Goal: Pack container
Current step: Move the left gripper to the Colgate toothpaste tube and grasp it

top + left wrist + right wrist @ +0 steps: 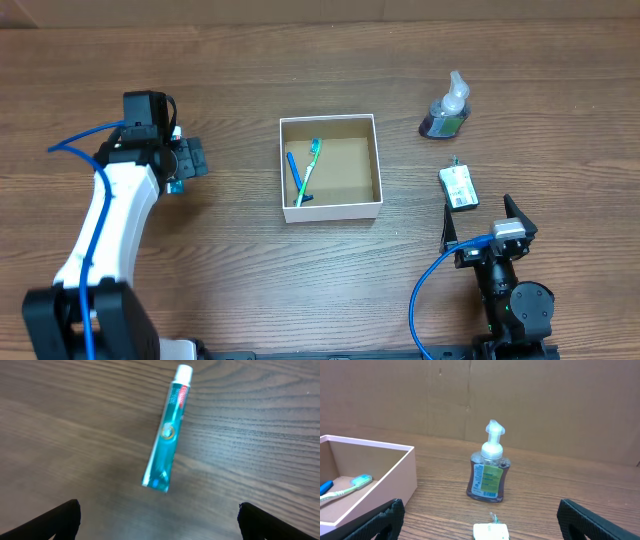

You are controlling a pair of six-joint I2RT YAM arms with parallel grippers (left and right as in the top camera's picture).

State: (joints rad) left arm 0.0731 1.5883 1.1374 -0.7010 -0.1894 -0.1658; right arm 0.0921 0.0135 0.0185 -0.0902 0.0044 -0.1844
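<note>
The container [330, 211] is a white-walled square box with a brown floor at the table's middle; its near wall also shows in the right wrist view [400, 477]. A toothbrush and a blue razor lie in its left part. A teal toothpaste tube [167, 435] with a white cap lies on the wood. My left gripper [159, 520] is open above it, not touching; overhead it [188, 160] is left of the box. My right gripper [480, 225] is open and empty, just in front of a small white-and-green packet [459, 187].
A soap pump bottle [446, 110] with dark liquid stands at the back right, upright in the right wrist view [489, 472]. The packet [491, 532] lies between my right fingers [480, 505] and the bottle. A cardboard wall runs along the back.
</note>
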